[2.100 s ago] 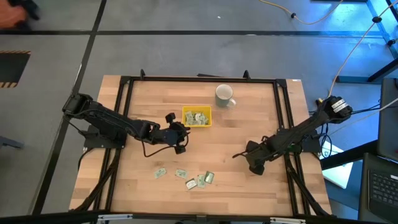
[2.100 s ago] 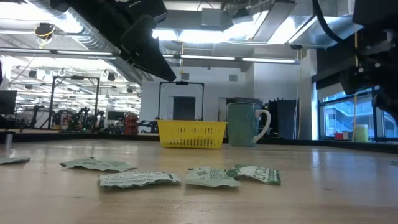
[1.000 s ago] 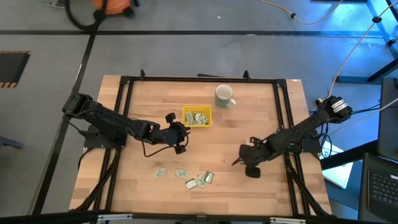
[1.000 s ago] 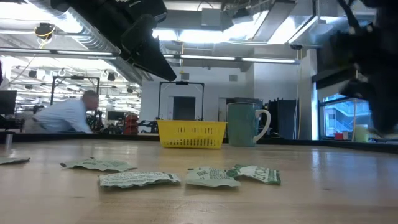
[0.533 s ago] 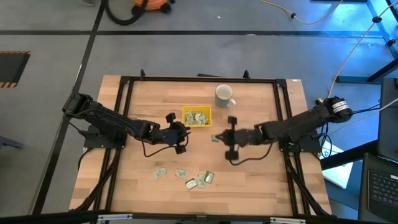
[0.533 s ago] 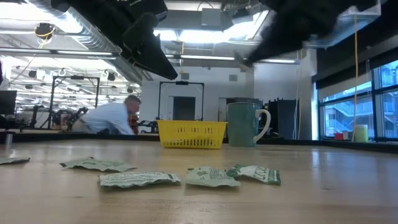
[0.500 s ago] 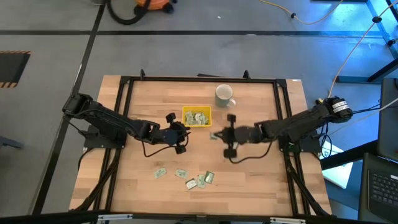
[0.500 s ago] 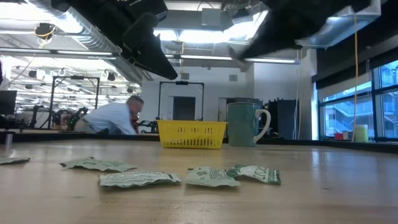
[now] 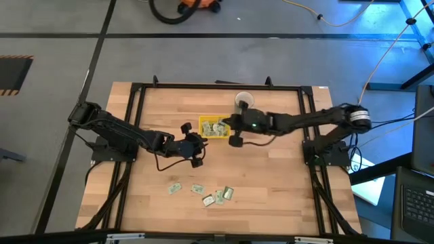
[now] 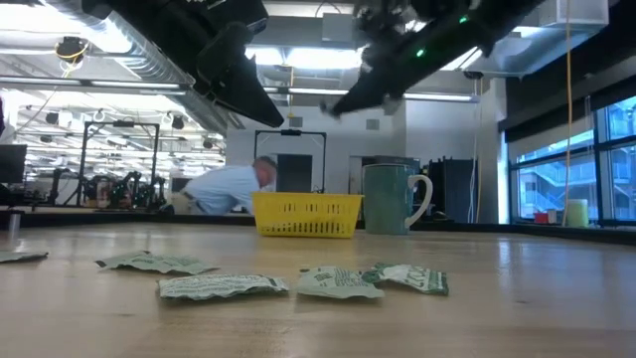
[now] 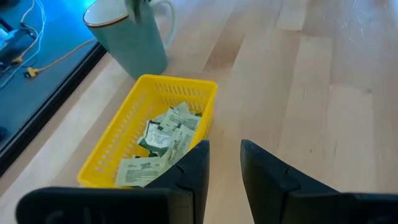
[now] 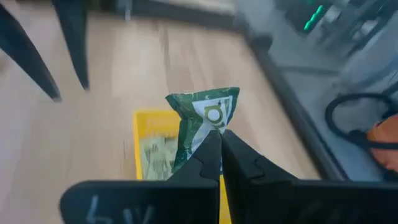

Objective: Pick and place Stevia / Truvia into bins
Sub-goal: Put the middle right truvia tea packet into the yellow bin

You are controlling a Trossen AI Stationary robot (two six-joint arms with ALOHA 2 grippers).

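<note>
The yellow bin [image 9: 214,127] stands at the table's far middle with several Stevia sachets [image 11: 163,138] lying in it. Several more sachets [image 9: 203,193] lie flat on the wood near the front edge. My right gripper [image 9: 226,125] hangs over the bin's right end, shut on one green-and-white sachet [image 12: 204,118]. My left gripper [image 9: 201,140] hovers just on the near-left side of the bin, open, with nothing between its fingers [image 11: 193,165]. My right gripper pinches one end of the crumpled sachet [image 12: 211,135] between its two fingertips. The fingers come from the table's right side, slanting a little downward. The sachet sticks out beyond the fingertips, lifted clear above the bin [image 12: 149,152].
A pale green mug [image 9: 243,102] stands just beyond the bin's far right corner, under my right arm. A black frame [image 9: 135,91] runs round the tabletop. Bare wood lies between the bin and the loose sachets [image 10: 224,286]. A person [image 10: 234,189] bends over in the room behind.
My right gripper has swung from the table's near right toward the far left, rising and turning, and now hangs over the bin. It has closed on the sachet, which travelled with it, clear of the table.
</note>
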